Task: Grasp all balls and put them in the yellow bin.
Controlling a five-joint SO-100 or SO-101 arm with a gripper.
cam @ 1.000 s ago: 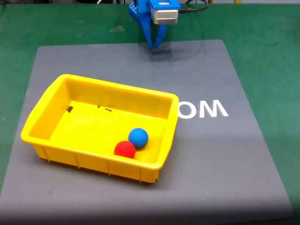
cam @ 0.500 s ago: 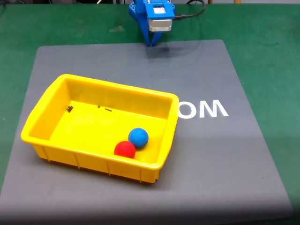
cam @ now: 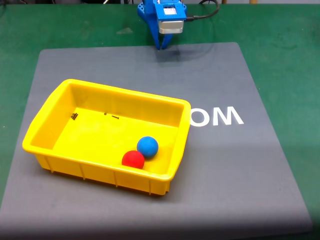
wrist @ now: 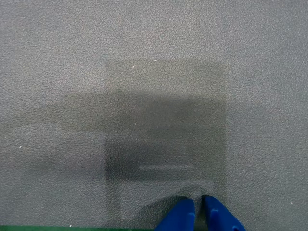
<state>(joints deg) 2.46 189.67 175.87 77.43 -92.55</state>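
Observation:
The yellow bin (cam: 50,115) sits on the left half of the grey mat in the fixed view. Both balls lie inside it near its front right corner: the blue ball (cam: 147,146) and, touching it at the front left, the red ball (cam: 133,159). My blue gripper (cam: 162,47) hangs at the mat's far edge, well away from the bin, pointing down. In the wrist view the gripper (wrist: 198,204) enters from the bottom edge with its two blue fingertips (wrist: 179,215) almost together and nothing between them, just above bare mat.
A grey mat (cam: 240,165) with white letters (cam: 220,116) covers a green table (cam: 290,55). A few tiny dark specks (cam: 74,116) lie on the bin's floor. A black cable (cam: 207,10) runs behind the arm.
Between one second and half a second ago the gripper drew back and up toward the arm's base. Since then nothing has moved; both balls stay in the bin.

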